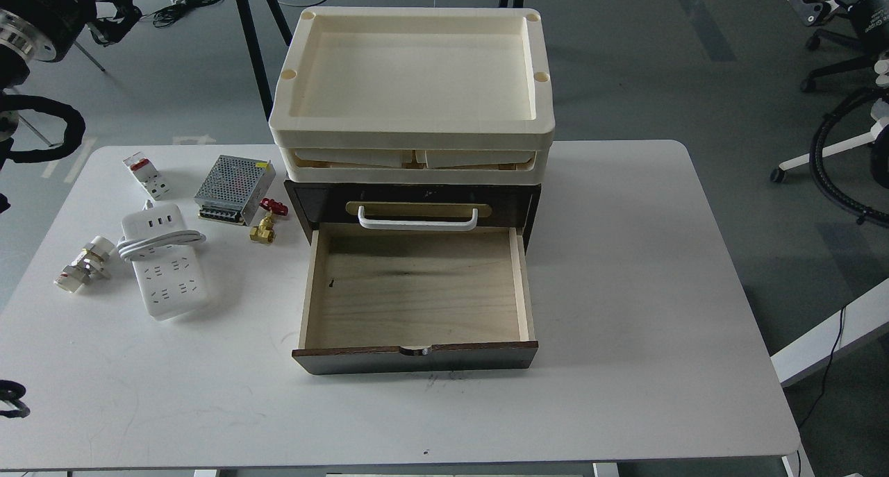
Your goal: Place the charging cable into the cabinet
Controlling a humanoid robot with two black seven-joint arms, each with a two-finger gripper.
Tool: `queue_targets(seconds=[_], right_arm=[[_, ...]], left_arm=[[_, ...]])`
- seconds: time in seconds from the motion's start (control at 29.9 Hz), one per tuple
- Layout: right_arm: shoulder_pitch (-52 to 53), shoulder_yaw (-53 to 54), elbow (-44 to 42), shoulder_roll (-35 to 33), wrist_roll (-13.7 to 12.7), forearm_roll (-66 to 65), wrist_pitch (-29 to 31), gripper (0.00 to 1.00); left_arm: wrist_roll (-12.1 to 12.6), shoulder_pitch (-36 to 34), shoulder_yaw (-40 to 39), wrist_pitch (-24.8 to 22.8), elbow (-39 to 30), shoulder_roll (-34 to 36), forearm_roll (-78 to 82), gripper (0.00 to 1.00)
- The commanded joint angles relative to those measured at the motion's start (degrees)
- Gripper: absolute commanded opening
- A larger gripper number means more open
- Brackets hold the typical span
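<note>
The charging cable [167, 269] is a white power strip lying flat on the left part of the table, with its thick cord looped across its upper half. The cabinet [417, 213] is a dark brown unit at the table's middle. Its lower pale-wood drawer [417, 289] is pulled out toward me and is empty; the upper drawer, with a white bar handle [417, 218], is closed. My left gripper [113, 6] hangs dark at the top left, far above the table. My right gripper [803, 3] is at the top right edge. Neither one's fingers can be told apart.
Cream trays [413, 126] are stacked on the cabinet. Left of it lie a perforated metal power-supply box [233, 189], a white breaker with a red switch [146, 175], a brass valve with a red handle [266, 223] and clear plastic fittings [83, 263]. The white table [625, 324] ends near the bottom.
</note>
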Motion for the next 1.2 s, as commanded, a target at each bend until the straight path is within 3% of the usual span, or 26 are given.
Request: queue_targets(seconds=[0.0,0.2,0.27,0.37,0.43,0.5,0.57,0.64,0.84,1.04,1.17], right_arm=[[0.1,0.4,-0.6,1.1,0.0,1.5,0.0,1.0],[-0.3,0.6,-0.6,0.9,0.0,1.5,0.0,1.0],[-0.6,0.8,-0.5,0.8,0.0,1.5,0.0,1.0],[-1.0,1.0,-0.6,0.5,0.0,1.6,0.1,1.0],[-1.2,1.0,-0.8,0.5,0.0,1.6,0.0,1.0],[-1.5,0.9,-0.8,0.4,0.0,1.5,0.0,1.0],[-2.4,1.0,-0.8,0.4,0.0,1.6,0.0,1.0],[-2.7,1.0,-1.2,0.4,0.0,1.5,0.0,1.0],[-3.4,1.1,-1.2,0.3,0.0,1.5,0.0,1.0],[-3.5,1.1,-1.9,0.4,0.0,1.5,0.0,1.0],[-4.0,1.1,-2.0,0.4,0.0,1.5,0.0,1.0]], left_arm=[[-1.4,0.4,0.0,0.0,0.2,0.1,-0.1,1.0],[-2.0,0.5,-2.7,0.0,2.6,-0.1,-1.6,1.0],[-2.7,0.8,-5.6,0.0,6.6,-0.7,-5.1,1.0],[-4.0,2.5,-7.8,0.0,12.5,-4.7,-9.9,1.0],[-4.9,2.3,-8.7,0.0,12.7,-7.5,-10.9,1.0],[-8.3,2.2,-10.5,0.0,12.5,-8.1,-11.0,1.0],[-15.1,2.6,-13.8,0.0,11.9,-8.1,-11.0,1.0],[-15.1,2.9,-16.9,0.0,10.7,-7.9,-11.1,1.0],[-15.1,2.9,-22.4,0.0,4.1,-3.3,-11.0,1.0],[-15.1,5.1,-21.9,0.0,-17.6,11.2,-8.9,1.0],[-15.1,5.6,-21.4,0.0,-29.0,21.1,1.2,1.0]])
